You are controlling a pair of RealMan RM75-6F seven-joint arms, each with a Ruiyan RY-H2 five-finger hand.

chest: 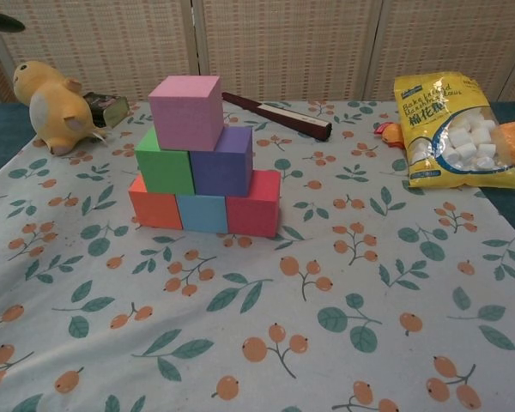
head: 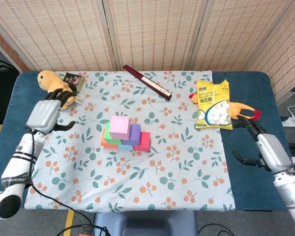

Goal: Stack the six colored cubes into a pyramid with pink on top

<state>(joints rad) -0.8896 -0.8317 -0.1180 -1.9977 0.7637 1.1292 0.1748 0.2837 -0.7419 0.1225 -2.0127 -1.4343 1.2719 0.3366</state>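
Note:
A cube pyramid stands mid-cloth. Its bottom row is an orange cube (chest: 154, 209), a light blue cube (chest: 201, 213) and a red cube (chest: 254, 204). On them sit a green cube (chest: 165, 162) and a purple cube (chest: 222, 161), and the pink cube (chest: 187, 111) (head: 120, 127) tops the stack. My left hand (head: 44, 114) hovers open far to the pyramid's left, close to the plush toy. My right hand (head: 265, 147) is open over the blue table at the right edge. Neither hand touches a cube.
A yellow plush toy (head: 53, 84) and a small dark box (head: 74, 81) lie at the back left. A dark red stick (head: 146, 81) lies behind the stack. A marshmallow bag (head: 213, 104) lies on a rubber chicken (head: 246, 112) at the right.

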